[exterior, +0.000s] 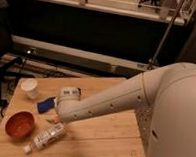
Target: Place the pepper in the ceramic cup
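The tool [66,97] hovers over the middle of the desk [105,143], spread wide and gripping nothing. The pepper [54,119] lies just beneath it, with the cup [30,88] at far left.

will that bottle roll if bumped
Likely yes: the clear bottle lies on its side, so a nudge may roll it; clear plastic suggests it's light. The gripper is hidden behind the arm's end, near the pepper.
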Robot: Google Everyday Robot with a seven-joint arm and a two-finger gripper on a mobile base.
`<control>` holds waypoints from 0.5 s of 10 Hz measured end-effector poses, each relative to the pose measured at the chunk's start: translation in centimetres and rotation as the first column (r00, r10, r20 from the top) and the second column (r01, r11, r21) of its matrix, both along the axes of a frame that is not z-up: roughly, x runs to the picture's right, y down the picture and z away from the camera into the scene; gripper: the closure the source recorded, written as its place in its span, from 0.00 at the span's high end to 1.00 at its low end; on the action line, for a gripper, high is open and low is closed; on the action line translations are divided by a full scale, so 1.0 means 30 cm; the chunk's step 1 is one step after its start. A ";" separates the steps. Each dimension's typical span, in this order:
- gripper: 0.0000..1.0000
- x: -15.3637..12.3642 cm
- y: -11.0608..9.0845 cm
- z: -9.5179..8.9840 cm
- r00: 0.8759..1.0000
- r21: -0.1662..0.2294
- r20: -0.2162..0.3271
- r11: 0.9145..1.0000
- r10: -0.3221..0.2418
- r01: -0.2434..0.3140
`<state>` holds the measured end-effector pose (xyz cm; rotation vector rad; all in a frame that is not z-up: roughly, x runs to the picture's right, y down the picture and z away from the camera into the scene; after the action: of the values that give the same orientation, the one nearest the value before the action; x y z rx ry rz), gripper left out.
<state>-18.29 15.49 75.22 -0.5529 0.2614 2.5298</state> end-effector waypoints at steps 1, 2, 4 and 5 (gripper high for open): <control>0.80 -0.011 0.003 0.022 0.999 -0.006 0.015 0.999 -0.036 0.036; 0.80 -0.025 0.013 0.040 0.998 -0.020 0.027 0.998 -0.064 0.065; 0.80 -0.057 0.047 0.093 0.992 -0.080 0.036 0.990 -0.117 0.120; 0.80 -0.069 0.052 0.114 0.991 -0.099 0.036 0.986 -0.129 0.132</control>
<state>-20.35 17.06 78.63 -0.5917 0.4043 2.3896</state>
